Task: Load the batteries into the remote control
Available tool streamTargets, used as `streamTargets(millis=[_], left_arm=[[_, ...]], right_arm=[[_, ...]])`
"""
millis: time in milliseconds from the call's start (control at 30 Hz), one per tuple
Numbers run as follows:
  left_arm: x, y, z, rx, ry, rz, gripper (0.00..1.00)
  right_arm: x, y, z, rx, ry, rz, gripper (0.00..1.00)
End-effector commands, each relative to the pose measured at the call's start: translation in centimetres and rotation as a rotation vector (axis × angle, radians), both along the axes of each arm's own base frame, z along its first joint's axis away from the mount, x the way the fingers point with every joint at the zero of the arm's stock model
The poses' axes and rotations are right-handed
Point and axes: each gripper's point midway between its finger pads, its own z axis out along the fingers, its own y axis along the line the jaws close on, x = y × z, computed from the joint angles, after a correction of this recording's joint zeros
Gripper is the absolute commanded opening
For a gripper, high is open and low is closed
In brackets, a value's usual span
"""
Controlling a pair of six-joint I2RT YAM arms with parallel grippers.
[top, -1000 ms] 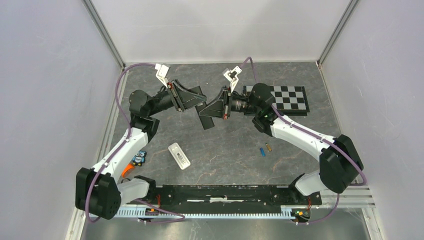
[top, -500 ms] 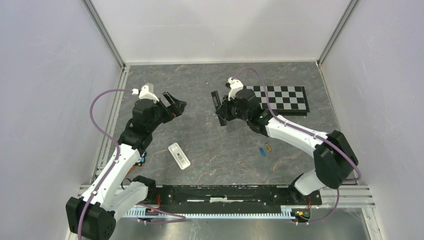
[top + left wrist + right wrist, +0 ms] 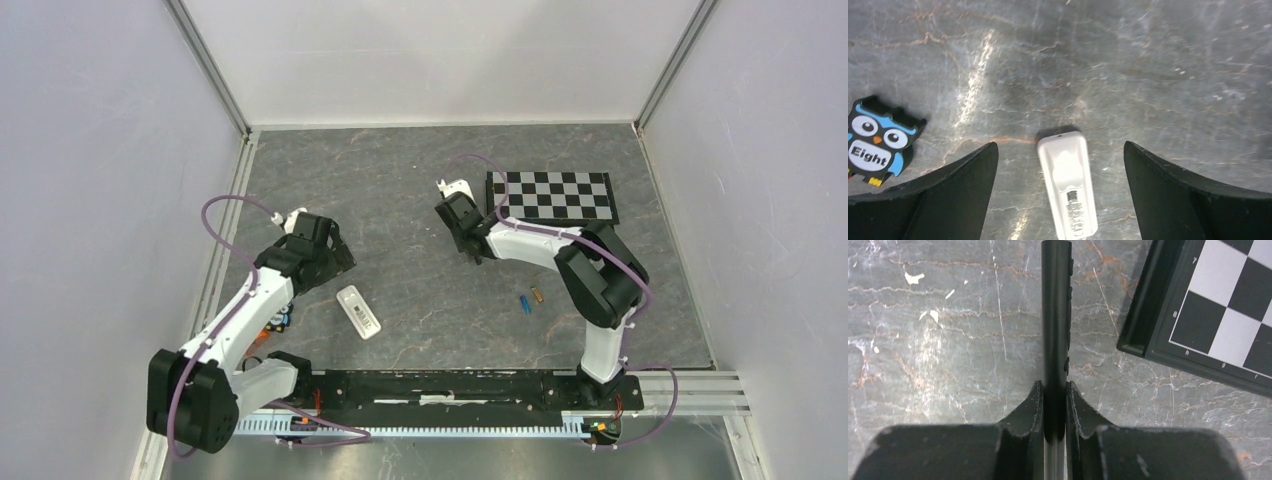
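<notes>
My right gripper point(image 3: 1053, 390) is shut on a slim black remote control point(image 3: 1055, 315), held edge-on above the stone mat with its small side buttons showing. In the top view this gripper point(image 3: 466, 238) sits just left of the checkerboard. My left gripper point(image 3: 1059, 145) stands wide open above a white oblong device point(image 3: 1068, 190) with a barcode label, one finger on each side and neither touching it. In the top view the white device point(image 3: 359, 311) lies in front of the left gripper point(image 3: 335, 262). Two batteries, one blue point(image 3: 523, 303) and one brownish-gold point(image 3: 537, 296), lie side by side at the front right.
A black-and-white checkerboard point(image 3: 555, 197) lies at the back right, and its corner point(image 3: 1218, 315) is close to the held remote. An owl-shaped block marked "Eight" point(image 3: 878, 142) sits left of the left gripper, by the left arm point(image 3: 280, 318). Grey walls close in the mat.
The left gripper let go, opened wide and swung forward and down over the white device. The right arm pulled back, keeping the black remote, and now holds it low beside the checkerboard.
</notes>
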Motion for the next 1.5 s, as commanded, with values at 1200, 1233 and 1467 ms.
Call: streamTargets(millis=[1200,1233,1467], left_arm=[[-5.0,-4.8,-8.6,-0.017,0.240,0.035,0.69],[-4.7,-5.1,-8.8,-0.034,0.225,0.024,0.65],[-2.8,-8.8,-7.4,-0.178,0.142,-0.111,0.35]], right_arm=[[-3.4,4.7,5.3,0.284,0.051,0.154,0.69],[-3.6,4.6,5.3,0.286,0.051,0.157,0.69],[-6.8,8.0,7.4,0.469,0.072,0.424,0.65]])
